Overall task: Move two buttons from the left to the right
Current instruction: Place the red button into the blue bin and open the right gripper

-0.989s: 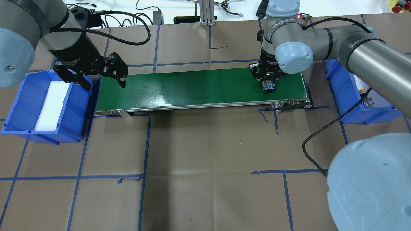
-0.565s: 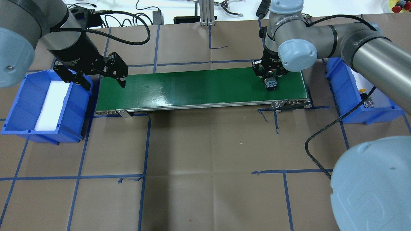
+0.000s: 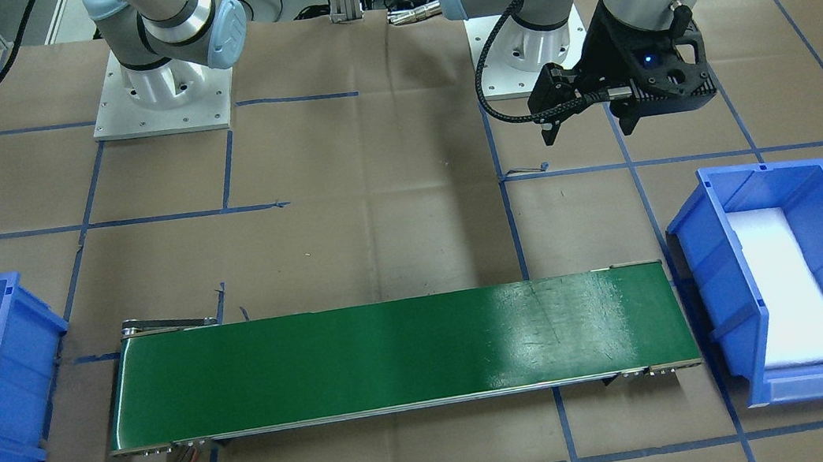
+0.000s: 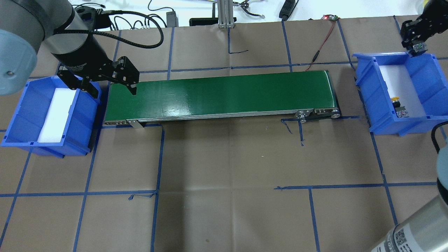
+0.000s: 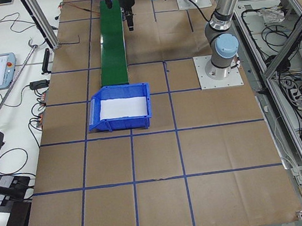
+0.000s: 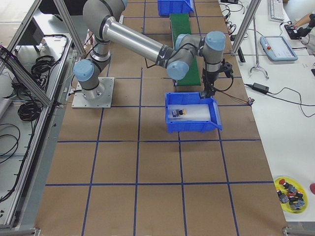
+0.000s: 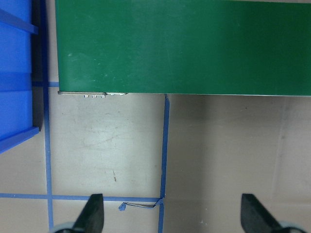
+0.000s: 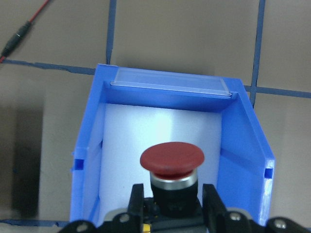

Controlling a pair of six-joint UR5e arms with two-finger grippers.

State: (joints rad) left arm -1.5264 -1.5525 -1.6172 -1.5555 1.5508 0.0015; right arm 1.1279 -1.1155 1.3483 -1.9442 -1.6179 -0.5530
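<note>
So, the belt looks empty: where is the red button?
The red button is in the right gripper, overhead view's top right, by the right-hand blue bin.

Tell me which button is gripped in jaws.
The red-capped button, held by the right gripper near the blue bin; the yellow-capped button lies loose inside it.

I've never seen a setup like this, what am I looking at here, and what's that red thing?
Two robot arms work at a table. Four pictures come from fixed cameras above, opposite and at each end; two from cameras on the wrists. On the table sit a green conveyor belt and a blue bin at each end. The right gripper holds a red push-button above the right bin's edge, where a yellow button already lies. The left gripper hangs open and empty by the left bin.
</note>
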